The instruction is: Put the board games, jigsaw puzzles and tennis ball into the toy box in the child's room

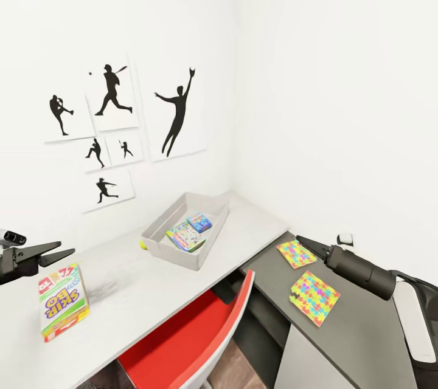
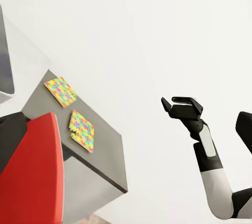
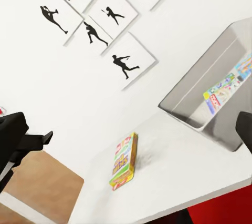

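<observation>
In the toy box (image 1: 159, 242) we've two board games (image 1: 185, 236); third game (image 1: 61, 301), puzzles (image 1: 314, 296), ball (image 1: 143, 245) remain outside it; left gripper (image 1: 66, 251) and right gripper (image 2: 180, 103) both spread, empty.

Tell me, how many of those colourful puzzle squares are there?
2. Both jigsaw puzzles lie flat on the lower dark grey desk section: one nearer the corner, the other closer to the robot.

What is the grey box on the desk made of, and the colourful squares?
The toy box looks like smooth grey plastic: thin flared walls, a soft sheen, and in the right wrist view a game's cover shows over its rim. The two jigsaw puzzles look like thin matte cardboard, lying flat with interlocking piece edges, though that is a guess in a render.
</observation>
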Motion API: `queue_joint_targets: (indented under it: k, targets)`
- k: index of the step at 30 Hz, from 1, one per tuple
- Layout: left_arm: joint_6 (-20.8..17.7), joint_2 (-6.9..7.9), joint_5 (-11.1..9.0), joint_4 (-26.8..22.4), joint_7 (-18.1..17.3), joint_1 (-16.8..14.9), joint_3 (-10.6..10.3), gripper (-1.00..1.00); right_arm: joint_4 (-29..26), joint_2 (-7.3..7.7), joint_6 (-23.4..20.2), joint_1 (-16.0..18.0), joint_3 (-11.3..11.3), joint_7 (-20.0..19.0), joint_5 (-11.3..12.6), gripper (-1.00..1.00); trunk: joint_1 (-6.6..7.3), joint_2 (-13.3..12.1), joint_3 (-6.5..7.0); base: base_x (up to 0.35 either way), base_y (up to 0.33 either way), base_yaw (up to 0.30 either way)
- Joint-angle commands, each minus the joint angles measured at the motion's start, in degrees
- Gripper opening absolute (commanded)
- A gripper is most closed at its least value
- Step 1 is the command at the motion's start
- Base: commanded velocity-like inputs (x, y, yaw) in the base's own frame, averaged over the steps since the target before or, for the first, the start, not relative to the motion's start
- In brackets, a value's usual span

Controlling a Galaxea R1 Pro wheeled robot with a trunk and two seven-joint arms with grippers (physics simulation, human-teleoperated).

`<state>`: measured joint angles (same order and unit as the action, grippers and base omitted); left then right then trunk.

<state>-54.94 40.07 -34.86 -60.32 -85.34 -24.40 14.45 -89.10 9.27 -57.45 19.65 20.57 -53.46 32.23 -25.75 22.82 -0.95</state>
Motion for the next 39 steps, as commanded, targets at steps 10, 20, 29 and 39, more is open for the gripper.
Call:
queue_joint_targets:
  k: [10,20,29,39]
  targets:
    - [-0.60,0.00,-0.03,0.10,-0.18,-0.04,-0.04,1.00,-0.02,-0.04,-0.16,0.04,-0.02,0.10,-0.15,1.00,-0.03,0.10,0.38,-0.002,0.173,0.257]
    - [-0.60,0.01,-0.03,0.11,-0.18,-0.03,-0.04,1.00,-0.02,-0.04,-0.12,0.04,-0.17,0.27,-0.15,1.00,-0.03,0.10,0.87,0.000,0.076,0.257]
    - [-0.60,0.01,-0.03,0.27,-0.18,-0.03,-0.04,1.00,-0.02,-0.04,-0.12,0.04,-0.26,0.34,-0.15,1.00,-0.03,0.10,1.30,0.000,0.244,0.259]
    - [-0.60,0.08,-0.03,0.43,-0.16,-0.03,-0.03,1.00,-0.02,-0.06,-0.06,0.09,-0.33,0.47,-0.21,1.00,-0.03,0.10,1.76,0.002,0.259,0.261]
